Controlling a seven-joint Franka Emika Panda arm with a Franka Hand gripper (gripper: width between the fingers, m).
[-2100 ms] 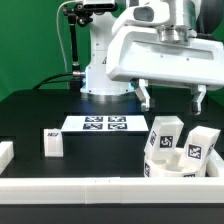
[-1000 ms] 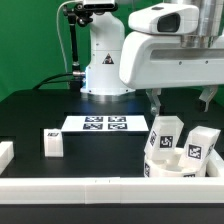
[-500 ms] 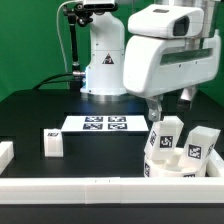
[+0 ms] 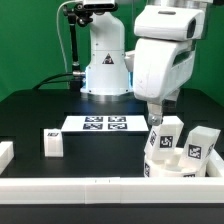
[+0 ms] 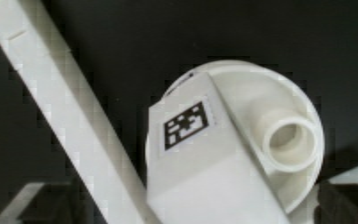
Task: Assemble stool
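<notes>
Claw (image 4: pixel 158 114) status: I hold nothing, jaws spread wide. Stool seat (image 5: pixel 229 135) lies directly beneath me, a fitted leg's tag facing me, alongside a border rail (image 5: pixel 60 110); one leg (image 4: pixel 166 135) just below.

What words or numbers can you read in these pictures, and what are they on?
No words or numbers can be read.
Robot base: a small triangle warning sign, its symbol too small to read.
Seat, legs, marker board: black-and-white square tags, patterns only.
</notes>
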